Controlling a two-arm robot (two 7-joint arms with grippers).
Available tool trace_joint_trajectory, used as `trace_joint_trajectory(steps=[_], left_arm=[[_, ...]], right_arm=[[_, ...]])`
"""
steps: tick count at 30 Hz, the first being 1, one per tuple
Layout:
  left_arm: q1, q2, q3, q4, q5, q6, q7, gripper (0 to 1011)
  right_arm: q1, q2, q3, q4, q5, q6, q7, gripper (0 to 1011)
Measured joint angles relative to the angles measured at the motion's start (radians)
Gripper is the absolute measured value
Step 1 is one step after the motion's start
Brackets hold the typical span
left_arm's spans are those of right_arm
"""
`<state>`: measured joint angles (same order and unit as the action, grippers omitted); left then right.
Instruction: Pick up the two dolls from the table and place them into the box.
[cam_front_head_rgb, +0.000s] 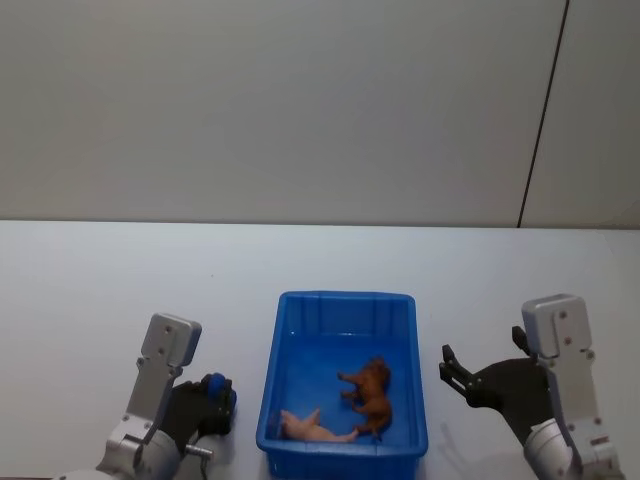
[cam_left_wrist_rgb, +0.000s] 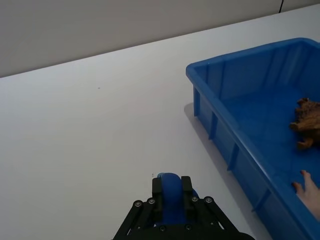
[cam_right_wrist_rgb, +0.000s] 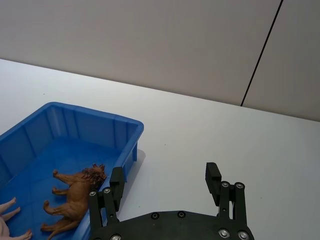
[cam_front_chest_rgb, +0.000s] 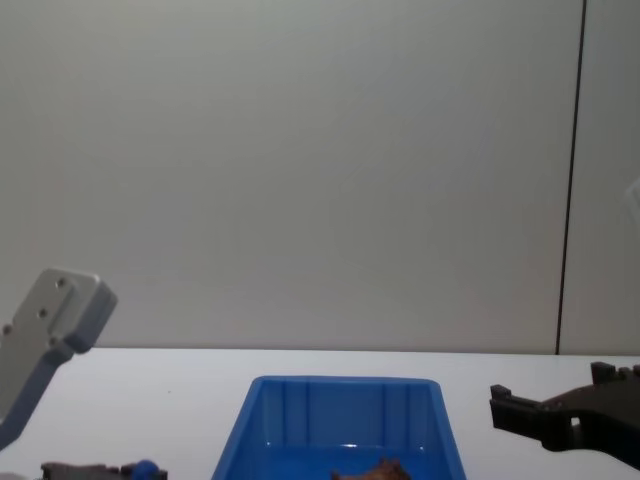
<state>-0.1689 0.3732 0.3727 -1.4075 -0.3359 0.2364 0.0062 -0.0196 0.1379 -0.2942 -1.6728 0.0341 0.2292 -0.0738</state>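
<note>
Even, diffuse lighting; bright, low contrast, no hard glare.

Soft overhead light: white table (cam_front_head_rgb: 90, 290) reads flat and near blown-out, wall (cam_front_head_rgb: 280, 100) a dull grey. Shadows are faint and short. A pale one hugs the blue box (cam_left_wrist_rgb: 235, 125) along its outer wall in the left wrist view, another sits beside the box corner in the right wrist view. A small specular glint shows on the box floor near the far wall in the head view. Head and chest views look slightly soft; the brown lion doll (cam_right_wrist_rgb: 75, 197) is reasonably crisp in the right wrist view. The blue object in the left gripper (cam_left_wrist_rgb: 172, 202) is blurred, too close to the lens.
</note>
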Motion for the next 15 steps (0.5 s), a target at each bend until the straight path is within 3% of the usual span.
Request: trace_joint_trajectory(steps=[15], left_arm=[[0.028, 0.03, -0.015, -0.155, 0.042, -0.027, 0.009, 141]], right_arm=[[0.0, 0.0, 0.0, 0.0, 0.0, 0.0, 0.0, 1001]])
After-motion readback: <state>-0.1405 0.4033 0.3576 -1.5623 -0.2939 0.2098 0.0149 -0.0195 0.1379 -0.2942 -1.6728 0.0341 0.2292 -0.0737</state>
